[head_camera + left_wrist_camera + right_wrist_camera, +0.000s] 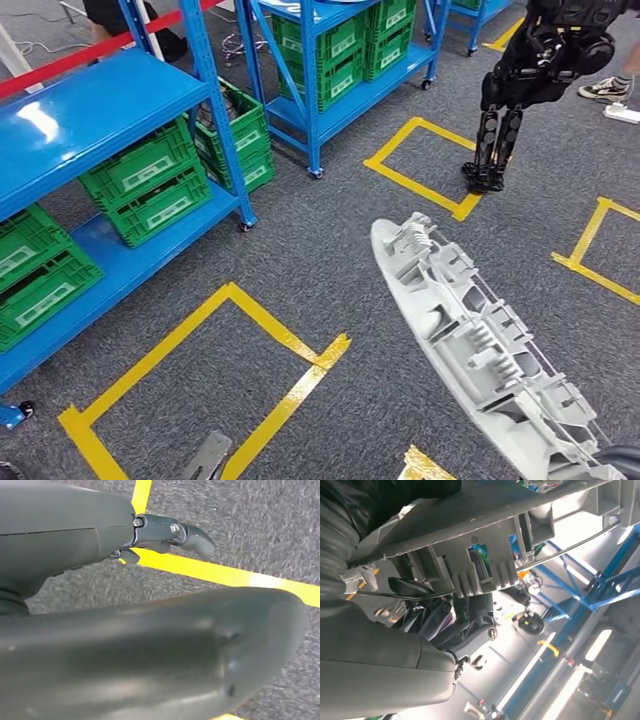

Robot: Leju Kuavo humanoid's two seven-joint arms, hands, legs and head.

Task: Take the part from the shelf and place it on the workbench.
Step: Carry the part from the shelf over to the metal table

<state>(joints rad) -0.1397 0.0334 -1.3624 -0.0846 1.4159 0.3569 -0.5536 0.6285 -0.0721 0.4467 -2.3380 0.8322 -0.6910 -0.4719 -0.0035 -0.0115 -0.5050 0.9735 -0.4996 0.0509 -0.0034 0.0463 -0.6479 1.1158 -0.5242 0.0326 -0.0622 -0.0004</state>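
Observation:
The part [475, 340] is a long pale grey plastic moulding with ribs and clips. It juts up and to the left from the lower right corner of the head view, above the carpet. My right hand [620, 462] holds its near end at the picture's edge. In the right wrist view the part [490, 535] runs across my right hand [376, 665], with dark fingers [433, 620] curled under it. My left hand [151, 645] hangs over the floor with its fingers stretched out and nothing in it; its tip [207, 455] shows low in the head view.
Blue shelves [90, 110] with green crates [151, 180] stand at the left and behind. Yellow tape squares [249, 310] mark the grey carpet. Another dark robot [528, 70] stands at the upper right, beside a person's shoe [604, 90].

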